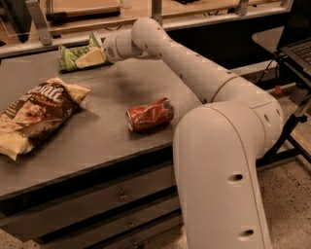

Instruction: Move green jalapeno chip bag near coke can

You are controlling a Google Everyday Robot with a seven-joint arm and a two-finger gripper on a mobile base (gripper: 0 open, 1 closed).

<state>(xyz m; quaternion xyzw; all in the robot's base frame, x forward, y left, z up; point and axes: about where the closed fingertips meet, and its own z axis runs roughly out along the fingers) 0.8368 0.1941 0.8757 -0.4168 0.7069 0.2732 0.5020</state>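
The green jalapeno chip bag [71, 57] lies crinkled at the far edge of the dark table [112, 87], left of centre. My gripper [90, 58] is at the bag's right end, over it and seemingly touching it, with the arm reaching in from the right. The coke can [149, 115], dented and red-orange, lies on its side near the middle of the table toward the front edge, well apart from the bag.
A large brown-and-cream chip bag [36, 111] lies on the table's left side. A metal rail and wooden shelf [97, 12] run just behind the table. A laptop on a stand [297, 48] is at the right. Drawers sit under the table front.
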